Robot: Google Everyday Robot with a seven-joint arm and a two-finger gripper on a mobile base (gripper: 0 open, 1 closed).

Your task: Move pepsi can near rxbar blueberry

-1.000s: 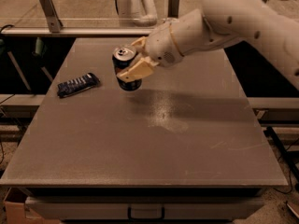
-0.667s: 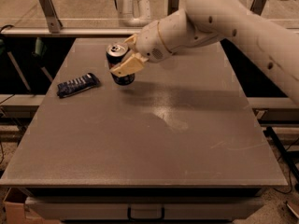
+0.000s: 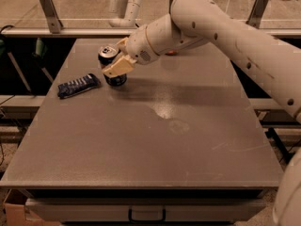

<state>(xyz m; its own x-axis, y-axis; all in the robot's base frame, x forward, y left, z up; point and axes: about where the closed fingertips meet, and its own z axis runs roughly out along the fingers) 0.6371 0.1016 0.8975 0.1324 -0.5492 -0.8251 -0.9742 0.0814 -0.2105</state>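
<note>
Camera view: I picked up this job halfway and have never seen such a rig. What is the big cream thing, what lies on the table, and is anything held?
There is one picture, looking down across a grey table from its front edge. The cream thing is the robot's single arm, reaching in from the right. At its end is the gripper, a two-finger clamp, over the table's far left part. It is opening around the pepsi can, which is upright with its silver top showing. I cannot tell whether the can rests on the table or hangs just above it. Left of the can, close but apart, lies the rxbar blueberry, a flat dark bar.
</note>
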